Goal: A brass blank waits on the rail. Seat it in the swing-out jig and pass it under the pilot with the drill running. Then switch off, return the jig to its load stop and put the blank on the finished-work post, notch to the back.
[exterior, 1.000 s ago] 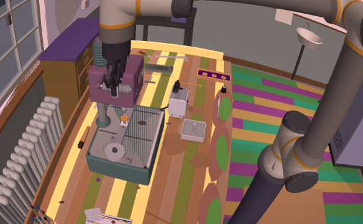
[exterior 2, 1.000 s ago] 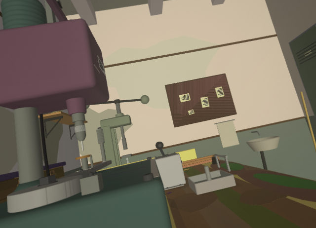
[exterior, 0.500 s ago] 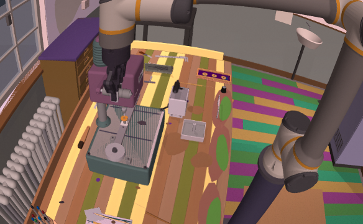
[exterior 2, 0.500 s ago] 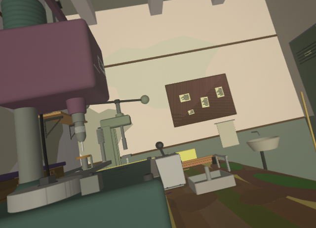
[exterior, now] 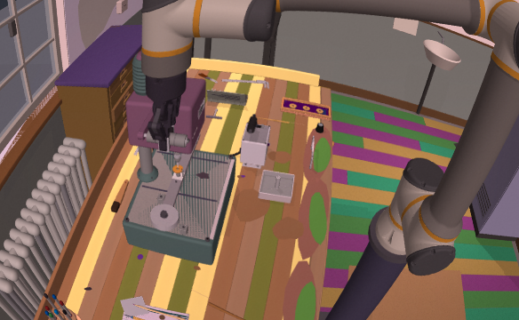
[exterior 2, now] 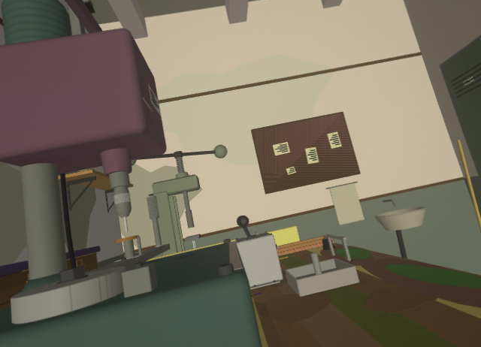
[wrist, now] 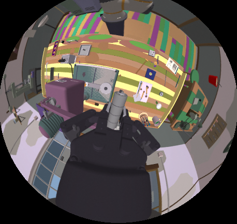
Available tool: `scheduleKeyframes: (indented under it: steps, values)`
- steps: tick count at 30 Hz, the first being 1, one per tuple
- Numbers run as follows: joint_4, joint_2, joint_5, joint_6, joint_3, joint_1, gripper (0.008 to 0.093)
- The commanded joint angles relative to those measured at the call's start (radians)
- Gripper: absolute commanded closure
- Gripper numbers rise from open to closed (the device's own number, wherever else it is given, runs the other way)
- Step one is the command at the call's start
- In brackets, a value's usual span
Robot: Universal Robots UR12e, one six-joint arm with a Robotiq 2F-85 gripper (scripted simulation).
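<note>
My gripper (exterior: pixel 164 141) is closed around the grey cylindrical feed handle (exterior: pixel 178 140) (wrist: pixel 116 108) on the side of the purple drill head (exterior: pixel 166 113). I hold that handle beside the head, above the green drill base (exterior: pixel 179 206). The brass blank (exterior: pixel 178 168) (exterior 2: pixel 125 240) sits in the swing-out jig (exterior: pixel 170 186), directly under the chuck and pilot (exterior 2: pixel 123 209). The jig's round pivot (exterior: pixel 164 216) lies at the near end of the base. The switch box (exterior: pixel 255 144) with its black lever stands to the right. The finished-work post (exterior: pixel 277 181) rises from a grey tray.
Behind the bench stand a purple-topped drawer cabinet (exterior: pixel 97 89) and a grey wall. A purple strip with round yellow marks lies at the far right of the bench. A radiator (exterior: pixel 37 213) runs along the left. My arm's base (exterior: pixel 401 240) stands on the right.
</note>
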Motion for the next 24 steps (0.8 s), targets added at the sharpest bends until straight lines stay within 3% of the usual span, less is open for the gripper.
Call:
scheduleKeyframes:
  steps: [1,24]
  values:
    - [-0.004,0.003,0.001,0.000,0.004,0.000,0.0934]
    - [-0.045,0.010,0.001,-0.002,0.038,-0.002,0.0934]
